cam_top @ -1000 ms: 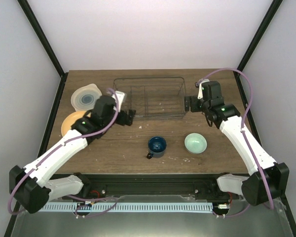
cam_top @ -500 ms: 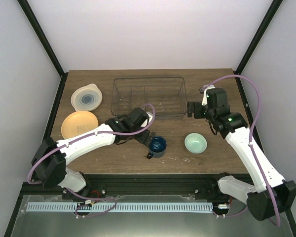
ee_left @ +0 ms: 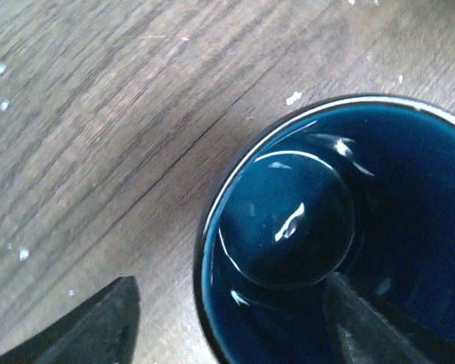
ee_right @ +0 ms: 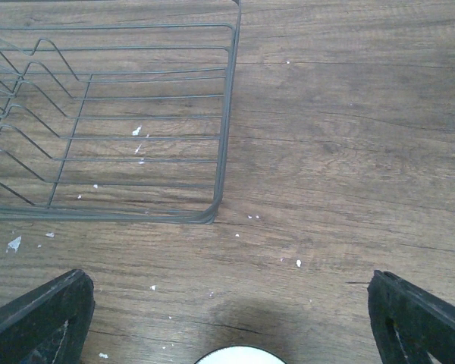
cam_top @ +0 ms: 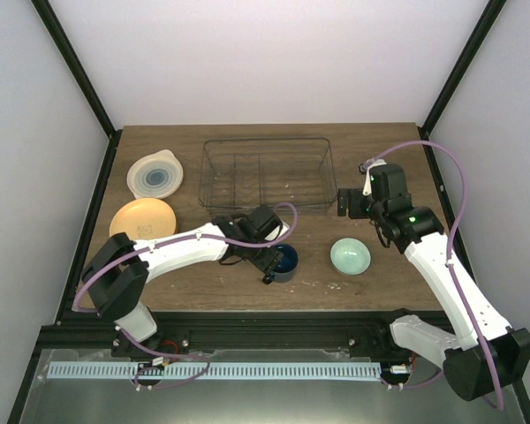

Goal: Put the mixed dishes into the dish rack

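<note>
The dark blue mug [cam_top: 284, 262] stands upright on the table, in front of the wire dish rack [cam_top: 265, 141]. My left gripper [cam_top: 272, 257] is open at the mug's rim. In the left wrist view [ee_left: 229, 287] one finger is outside the mug [ee_left: 303, 227] and the other is inside it. The mint-green bowl [cam_top: 350, 256] sits to the right. My right gripper [cam_top: 345, 201] is open and empty above bare wood between the rack's right end and the bowl. The right wrist view shows the rack's corner [ee_right: 226, 114] and the bowl's rim [ee_right: 239, 355]. The orange plate [cam_top: 142, 220] and the cream plate [cam_top: 155, 174] lie at the left.
The rack holds nothing and stands at the back middle of the wooden table [cam_top: 389, 150]. Black frame posts rise at both back corners. The table's front edge is just behind the arm bases.
My left arm has swung right from beside the plates to the mug and come down at its rim. My right gripper has shifted slightly right and nearer.
</note>
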Controlling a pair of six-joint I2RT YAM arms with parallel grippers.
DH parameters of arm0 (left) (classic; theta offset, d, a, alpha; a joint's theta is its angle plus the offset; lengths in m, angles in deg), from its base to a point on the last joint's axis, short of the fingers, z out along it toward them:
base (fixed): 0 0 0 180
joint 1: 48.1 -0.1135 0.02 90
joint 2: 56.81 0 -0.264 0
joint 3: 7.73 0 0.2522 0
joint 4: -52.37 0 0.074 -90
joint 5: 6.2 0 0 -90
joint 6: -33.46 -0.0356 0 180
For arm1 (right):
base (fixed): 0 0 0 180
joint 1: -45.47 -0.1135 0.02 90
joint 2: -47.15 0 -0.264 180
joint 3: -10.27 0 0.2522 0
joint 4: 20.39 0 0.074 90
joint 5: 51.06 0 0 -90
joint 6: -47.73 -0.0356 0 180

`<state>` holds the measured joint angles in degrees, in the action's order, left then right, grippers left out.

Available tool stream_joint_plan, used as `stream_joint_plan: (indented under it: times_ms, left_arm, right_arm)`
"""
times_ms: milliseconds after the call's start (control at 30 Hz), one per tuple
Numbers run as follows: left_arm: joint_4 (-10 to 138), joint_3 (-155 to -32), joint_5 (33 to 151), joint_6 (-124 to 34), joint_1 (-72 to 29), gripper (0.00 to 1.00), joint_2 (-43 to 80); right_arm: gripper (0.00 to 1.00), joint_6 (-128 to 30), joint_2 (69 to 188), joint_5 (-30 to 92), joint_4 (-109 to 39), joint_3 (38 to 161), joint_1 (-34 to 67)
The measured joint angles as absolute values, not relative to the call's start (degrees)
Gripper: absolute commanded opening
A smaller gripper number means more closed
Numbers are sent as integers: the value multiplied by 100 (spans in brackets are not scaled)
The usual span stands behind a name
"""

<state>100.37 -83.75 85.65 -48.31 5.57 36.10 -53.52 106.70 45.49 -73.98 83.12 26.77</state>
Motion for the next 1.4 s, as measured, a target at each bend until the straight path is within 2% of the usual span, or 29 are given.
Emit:
stream_joint_plan:
  times_ms: [233, 367, 400, 733, 900, 1100, 1300, 1400]
  left_arm:
    - [9803, -8515, 8740, -4927, 574, 29, 4071]
    - [9685, -8524, 8805, -4936, 583, 2, 4134]
    - [9657, -8528, 8827, -5027, 583, 0, 4147]
    - [9574, -8404, 8954, -4931, 605, 0, 4034]
    - [9309, -7883, 9441, -4673, 362, 0, 3065]
    - [8464, -7402, 10250, -4039, -943, 0, 1778]
    - [7076, -7099, 11242, -3124, -1830, 0, 1588]
    - [6131, -6917, 11662, -2538, -2060, 0, 1710]
  right_arm:
    - [100, -5358, 10655, 4604, -7403, 8288, 2677]
    - [100, -5372, 10633, 4630, -7427, 8211, 2677]
    - [100, -5372, 10633, 4636, -7444, 8205, 2677]
    - [100, -5378, 10602, 4663, -7414, 8141, 2677]
    - [100, -5372, 10268, 4302, -7055, 7669, 2677]
    - [100, -5363, 9588, 3227, -6161, 6830, 2677]
    - [99, -5560, 9262, 1496, -4773, 5940, 2673]
    - [96, -5863, 9186, 578, -3906, 5394, 2673]
